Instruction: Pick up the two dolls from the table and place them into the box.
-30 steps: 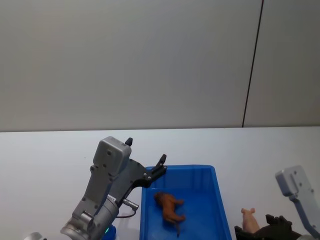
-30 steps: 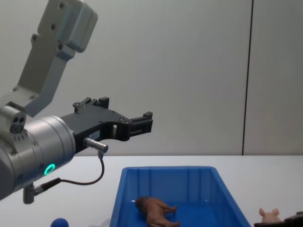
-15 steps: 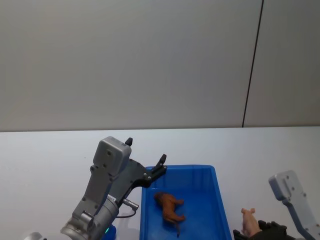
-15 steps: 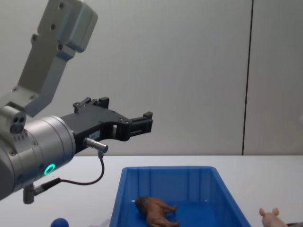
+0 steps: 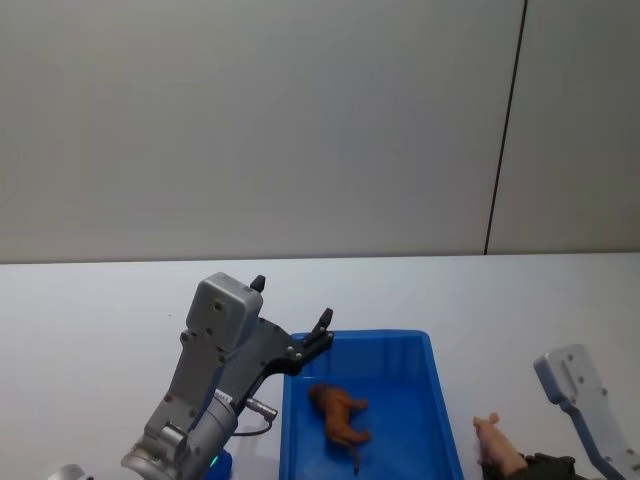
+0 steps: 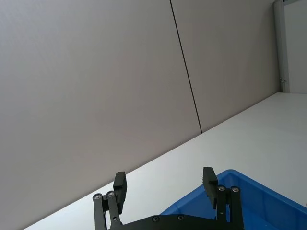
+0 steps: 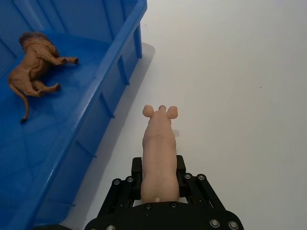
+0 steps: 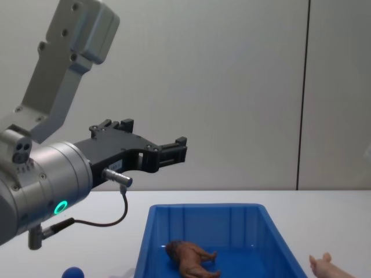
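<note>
The pale pink doll (image 7: 159, 153) is gripped by its rear half, the right gripper (image 7: 158, 165) clamped on it with one dark finger (image 7: 136, 166) pressed to each flank. The ears and snout are pointed forward, away from the gripper. The doll is held over the white table (image 7: 230, 72), just beside the right-hand wall of the blue box (image 7: 98, 81) and outside it. Whether its feet are clear of the tabletop cannot be told. In the head view the pink doll (image 5: 493, 445) is seen low at the right, close to the box's right rim (image 5: 445, 420). In the chest view only its head end (image 8: 330, 267) is caught at the bottom edge.

Inside the box, the brown doll (image 7: 36, 64) is laid on its side on the floor, legs stretched out and thin tail trailing. It is seen from above (image 5: 338, 415) near the middle of the box floor, and from the side (image 8: 191, 258) well below the rim.

Over on the other side, the left gripper (image 6: 164, 179) is held high with its two fingers spread wide and nothing between them. It is raised above the box's far left corner, well clear of both dolls.

A small blue ball (image 8: 72, 272) is spotted on the table to the left of the box.
</note>
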